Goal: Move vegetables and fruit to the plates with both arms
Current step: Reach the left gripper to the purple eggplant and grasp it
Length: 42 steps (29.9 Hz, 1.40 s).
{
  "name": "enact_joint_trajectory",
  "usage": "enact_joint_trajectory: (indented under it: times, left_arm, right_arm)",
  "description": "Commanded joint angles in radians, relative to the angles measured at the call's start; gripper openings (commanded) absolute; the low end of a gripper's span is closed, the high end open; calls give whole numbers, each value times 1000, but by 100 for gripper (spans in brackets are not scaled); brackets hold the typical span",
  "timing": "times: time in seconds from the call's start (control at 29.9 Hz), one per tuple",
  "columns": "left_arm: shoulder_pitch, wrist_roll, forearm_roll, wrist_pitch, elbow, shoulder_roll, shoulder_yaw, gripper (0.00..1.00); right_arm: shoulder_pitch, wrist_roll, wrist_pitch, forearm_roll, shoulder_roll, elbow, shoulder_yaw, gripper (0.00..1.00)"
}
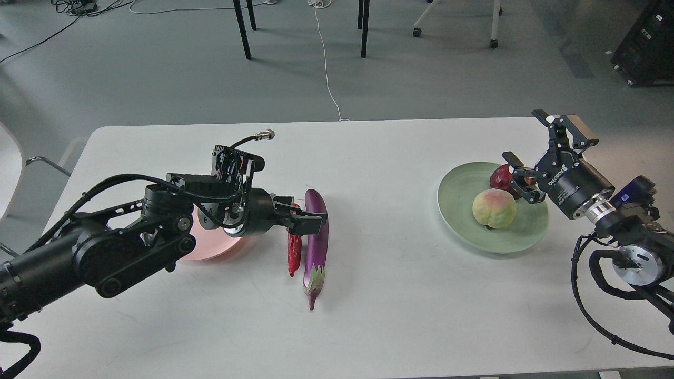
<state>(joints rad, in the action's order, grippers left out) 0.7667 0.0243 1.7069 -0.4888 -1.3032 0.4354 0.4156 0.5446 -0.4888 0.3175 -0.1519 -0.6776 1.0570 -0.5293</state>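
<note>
Left gripper [305, 220] reaches across from the left a little above the worktop [379, 295]. Its jaws sit over the upper ends of the chili [294, 255] and the eggplant [316, 239]; whether they are parted or closed on either vegetable cannot be told, since the fingers merge into one dark shape. Both vegetables lie side by side, touching or nearly so, long axes running away from the robot toward the far edge, the eggplant's green calyx nearest the robot. That axis lies roughly across the direction of the left arm's approach, which suits a pinch across the width. The chili is on the near side of the jaws, the eggplant just beyond it.

Pink plate [210, 245] lies directly beneath and behind the left wrist, largely hidden; nothing is visible on it. It is just left of the vegetables, so the carry should be short.

Green plate [458, 210] at right holds the peach [494, 208] and, behind it, the pomegranate [500, 176]. Right gripper [529, 152] hovers at the plate's far right rim, jaws spread wide and empty, one finger beside the pomegranate.

Judgement: fruit placed; vegetables outstanding. Risk: crowded pair, jaws may catch both.
</note>
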Motion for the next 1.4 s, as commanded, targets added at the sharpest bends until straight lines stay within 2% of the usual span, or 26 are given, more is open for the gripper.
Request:
enact_joint_trajectory:
  times: [0.0, 0.27, 0.43, 1.1, 1.37]
  left_arm:
    - [-1, 49, -7, 0, 2, -47, 0, 98]
    - [-1, 160, -7, 0, 2, -115, 0, 98]
    - [-4, 204, -7, 0, 4, -135, -12, 98]
    - [-35, 215, 0, 0, 21, -123, -37, 98]
    - [-49, 215, 0, 0, 24, -121, -37, 94]
  right_arm:
    - [0, 0, 0, -1, 0, 0, -4, 98]
    - [0, 0, 0, -1, -3, 0, -14, 98]
    - [0, 0, 0, -1, -8, 1, -18, 98]
    - [-3, 0, 2, -1, -8, 0, -20, 98]
    - [-9, 0, 0, -3, -8, 0, -20, 98]
